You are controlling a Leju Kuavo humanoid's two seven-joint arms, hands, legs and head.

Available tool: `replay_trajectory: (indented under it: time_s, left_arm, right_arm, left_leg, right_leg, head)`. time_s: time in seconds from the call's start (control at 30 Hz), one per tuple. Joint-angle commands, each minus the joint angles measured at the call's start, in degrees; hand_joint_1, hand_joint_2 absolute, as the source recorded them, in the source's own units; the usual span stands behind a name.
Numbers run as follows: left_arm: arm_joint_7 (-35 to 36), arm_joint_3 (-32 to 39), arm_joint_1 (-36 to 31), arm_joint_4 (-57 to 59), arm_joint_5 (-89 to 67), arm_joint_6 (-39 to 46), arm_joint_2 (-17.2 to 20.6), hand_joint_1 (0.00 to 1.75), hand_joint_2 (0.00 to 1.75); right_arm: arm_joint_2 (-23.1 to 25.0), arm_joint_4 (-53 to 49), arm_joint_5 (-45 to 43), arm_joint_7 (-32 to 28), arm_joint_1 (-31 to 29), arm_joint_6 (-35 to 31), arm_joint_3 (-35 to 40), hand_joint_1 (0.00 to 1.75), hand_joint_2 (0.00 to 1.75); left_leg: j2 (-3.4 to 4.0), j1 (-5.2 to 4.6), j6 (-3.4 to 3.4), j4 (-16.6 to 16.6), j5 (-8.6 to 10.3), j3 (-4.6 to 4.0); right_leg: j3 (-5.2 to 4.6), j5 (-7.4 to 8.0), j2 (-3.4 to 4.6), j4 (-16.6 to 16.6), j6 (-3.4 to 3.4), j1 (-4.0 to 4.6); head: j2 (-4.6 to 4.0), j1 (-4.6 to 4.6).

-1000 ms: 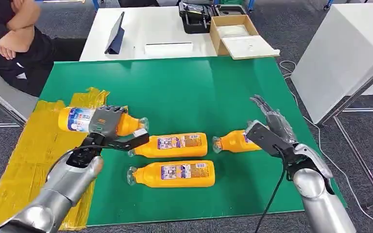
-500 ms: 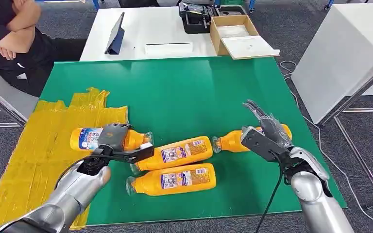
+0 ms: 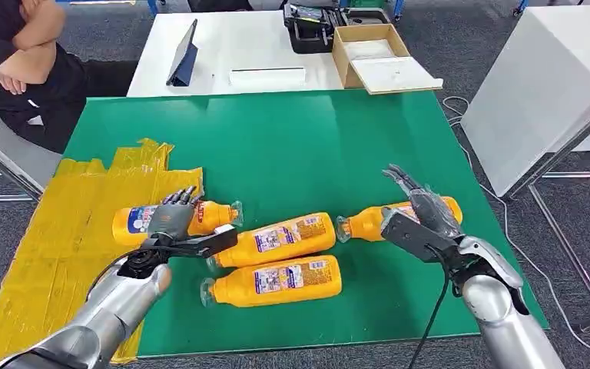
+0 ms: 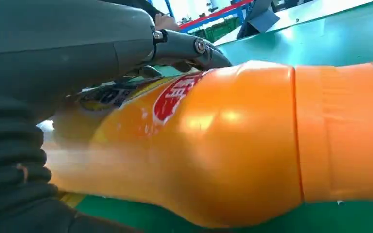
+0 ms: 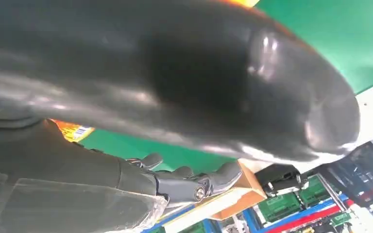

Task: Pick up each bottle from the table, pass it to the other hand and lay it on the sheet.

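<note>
An orange bottle (image 3: pixel 211 217) (image 4: pixel 233 145) with a blue and white label lies on its side, its base on the yellow sheet (image 3: pixel 54 254) and its neck on the green mat (image 3: pixel 299 146). My left hand (image 3: pixel 170 225) sits over its middle, fingers (image 4: pixel 184 46) straightened above it and thumb stretched along the mat. Two more orange bottles (image 3: pixel 284 238) (image 3: pixel 276 280) lie in the mat's centre. A further orange bottle (image 3: pixel 365 223) lies to the right; my right hand (image 3: pixel 422 214) hovers over it with fingers spread, holding nothing.
A person (image 3: pixel 23 61) sits with folded arms at the far left. Behind the mat, a white table (image 3: pixel 261 46) carries a tablet (image 3: pixel 184 54), a cardboard box (image 3: pixel 376 54) and a black case (image 3: pixel 307 27). A white cabinet (image 3: pixel 538 84) stands on the right.
My left hand lowered its bottle onto the sheet's edge and its fingers lifted off. The upper middle bottle was nudged askew. My right hand came down over the right bottle.
</note>
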Motion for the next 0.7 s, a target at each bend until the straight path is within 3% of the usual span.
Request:
replay_trajectory:
  time_s: [0.03,0.2,0.27,0.43,0.7]
  left_arm:
    - [-0.1,3.6,0.4,-0.6,-0.6,0.1,-0.7,0.0,0.0]
    - [-2.2,8.4,3.0,-8.8,1.6,3.6,-1.2,0.0,0.0]
    - [-6.5,11.7,4.6,-14.7,8.7,7.5,-2.1,0.0,0.0]
    - [-10.4,16.7,7.7,-33.1,27.5,6.2,-1.8,0.0,0.0]
    - [-9.9,16.3,8.4,-34.8,28.6,5.3,-0.8,0.0,0.0]
  right_arm:
    - [-1.2,0.6,-0.6,0.4,0.1,-0.6,1.9,0.0,0.0]
    - [-3.0,-2.4,-1.2,1.5,3.1,-1.3,2.3,0.0,0.0]
    - [-4.1,-3.8,-0.8,2.1,4.8,-2.0,2.2,0.0,0.0]
    - [-10.0,-5.8,-1.3,2.1,9.1,-2.5,2.0,0.0,0.0]
    - [-10.6,-6.3,-1.8,1.7,9.8,-2.8,1.7,0.0,0.0]
  left_leg:
    - [0.04,0.03,-0.22,0.0,-0.04,0.12]
    - [-0.04,0.04,-0.21,0.0,-0.05,0.08]
    - [-0.04,0.03,-0.19,0.0,-0.05,0.03]
    - [-0.13,0.07,-0.14,0.1,-0.05,-0.11]
    - [0.05,0.0,-0.17,0.0,-0.05,0.02]
  right_leg:
    - [0.1,-0.03,-0.06,0.0,-0.08,0.02]
    - [0.09,-0.06,-0.15,0.0,-0.07,0.03]
    - [0.05,-0.06,-0.13,0.0,-0.06,0.03]
    - [-0.04,-0.06,-0.21,0.0,-0.04,0.07]
    - [0.01,-0.02,-0.06,0.0,-0.07,0.0]
  head:
    - [0.0,0.0]
    - [0.0,0.0]
    - [0.0,0.0]
    - [0.0,0.0]
    - [0.0,0.0]
